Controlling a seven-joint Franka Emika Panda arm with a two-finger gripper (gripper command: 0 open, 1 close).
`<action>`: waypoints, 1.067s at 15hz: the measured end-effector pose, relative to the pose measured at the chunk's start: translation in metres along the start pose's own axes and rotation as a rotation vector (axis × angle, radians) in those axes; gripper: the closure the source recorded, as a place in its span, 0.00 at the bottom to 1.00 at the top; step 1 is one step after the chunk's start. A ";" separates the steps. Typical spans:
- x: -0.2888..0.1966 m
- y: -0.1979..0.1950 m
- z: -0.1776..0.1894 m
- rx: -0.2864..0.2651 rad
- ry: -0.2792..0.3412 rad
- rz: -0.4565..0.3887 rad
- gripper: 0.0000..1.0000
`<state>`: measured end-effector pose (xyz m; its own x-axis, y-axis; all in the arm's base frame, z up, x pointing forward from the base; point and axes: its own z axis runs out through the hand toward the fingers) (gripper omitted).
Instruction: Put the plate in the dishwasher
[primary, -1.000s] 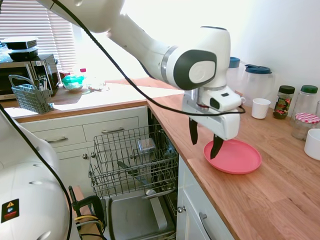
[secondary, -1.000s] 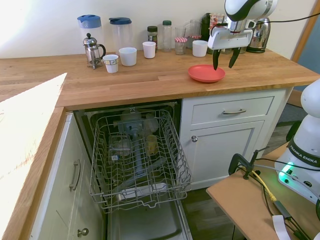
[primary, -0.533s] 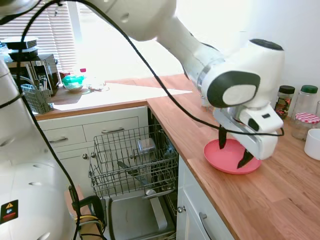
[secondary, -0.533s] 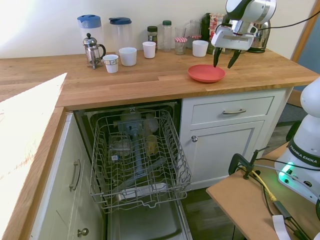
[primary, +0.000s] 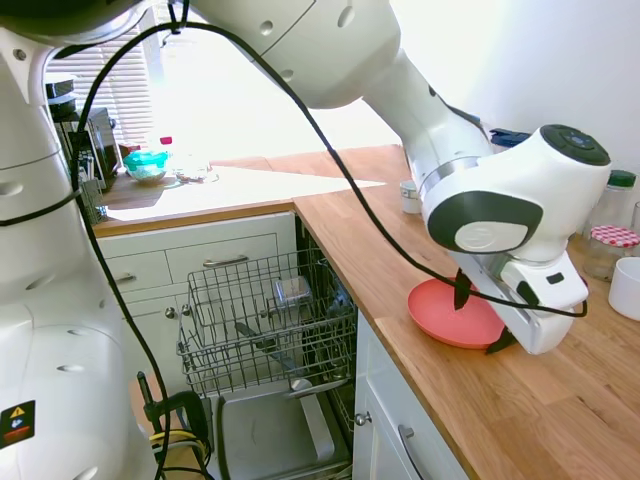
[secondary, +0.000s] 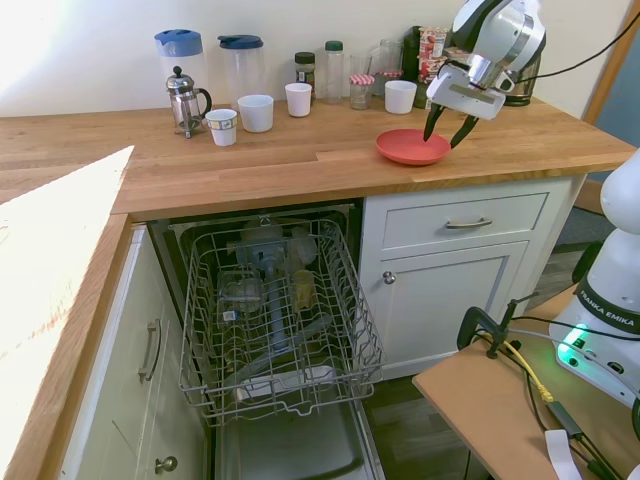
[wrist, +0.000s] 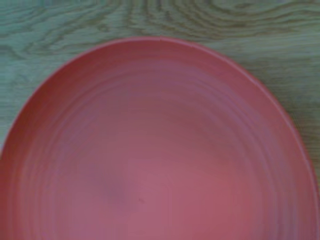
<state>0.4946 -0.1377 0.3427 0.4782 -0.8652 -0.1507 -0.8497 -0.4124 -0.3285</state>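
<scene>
I have the claw (secondary: 446, 128) tilted, fingers spread, hovering above the plate (secondary: 410, 148), flat on the worktop (secondary: 250, 160).

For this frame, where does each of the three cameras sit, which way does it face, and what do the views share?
First exterior view: beside the arm's base, looking along the counter; the white arm fills the top, with the open gripper hovering above the plate and the dishwasher rack below.
Second exterior view: out in the room, facing the counter front; the gripper comes in top right, the dishwasher sits in the middle.
Wrist view: looks down close on the plate; no robot parts show.
Shared: all three show the plate; both exterior views show the dishwasher.
</scene>
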 end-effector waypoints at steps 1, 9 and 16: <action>0.002 -0.001 0.004 0.001 -0.006 0.002 1.00; 0.023 -0.011 0.019 0.024 -0.047 0.005 1.00; 0.036 -0.014 0.025 0.019 -0.064 0.010 1.00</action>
<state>0.5290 -0.1556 0.3182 0.4837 -0.8488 -0.2135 -0.8504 -0.3979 -0.3443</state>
